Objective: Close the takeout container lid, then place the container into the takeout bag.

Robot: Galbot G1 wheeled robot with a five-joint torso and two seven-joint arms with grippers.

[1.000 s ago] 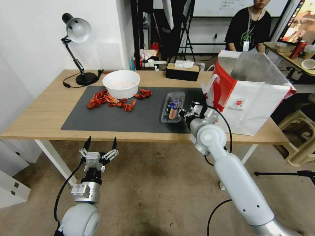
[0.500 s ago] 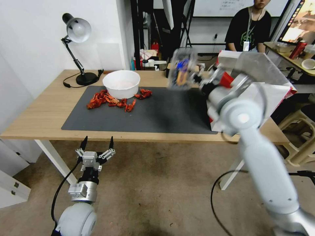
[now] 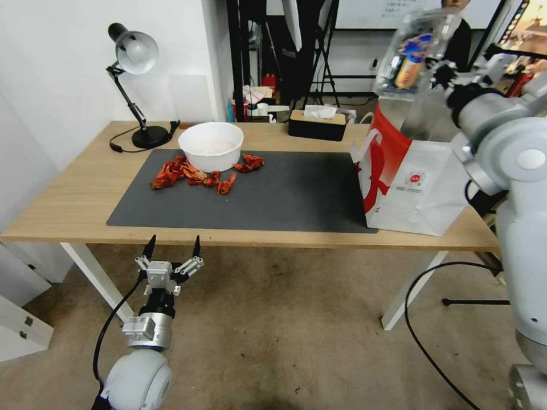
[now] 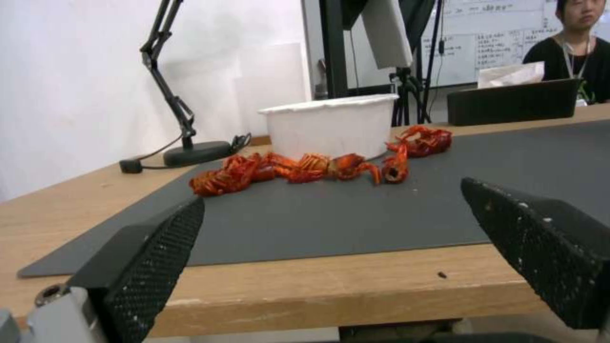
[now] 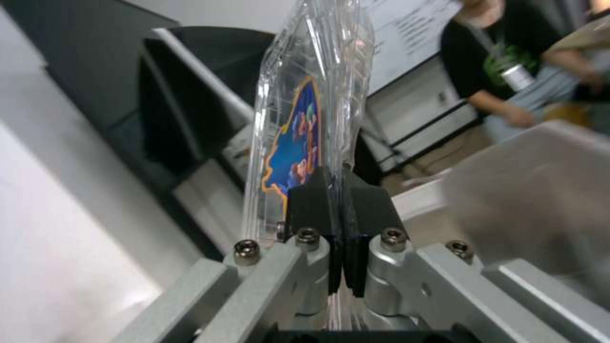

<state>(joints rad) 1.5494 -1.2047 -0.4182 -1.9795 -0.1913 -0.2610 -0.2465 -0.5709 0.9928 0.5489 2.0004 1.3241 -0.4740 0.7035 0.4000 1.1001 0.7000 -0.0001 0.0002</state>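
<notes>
The clear takeout container (image 3: 411, 54) hangs in the air, tilted on edge, above the open top of the takeout bag (image 3: 419, 185). My right gripper (image 3: 443, 73) is shut on its rim. In the right wrist view the black fingers (image 5: 310, 197) pinch the container (image 5: 305, 95) at its edge, and the lid (image 5: 289, 147) with its blue and orange label lies shut against the base. The bag's silver lining (image 5: 533, 190) sits just beside and below. My left gripper (image 3: 174, 246) stands open, low in front of the table's front edge, with nothing between its fingertips (image 4: 171, 238).
A dark mat (image 3: 268, 196) covers the wooden table (image 3: 74, 199). On it stand a round white bowl (image 3: 211, 145) and several red crayfish (image 3: 194, 173). A desk lamp (image 3: 135, 54) and a tissue box (image 3: 317, 124) are at the back edge.
My right arm lifted the container off the mat and swung it up and to the right, ending above the bag. The left arm has barely moved.
</notes>
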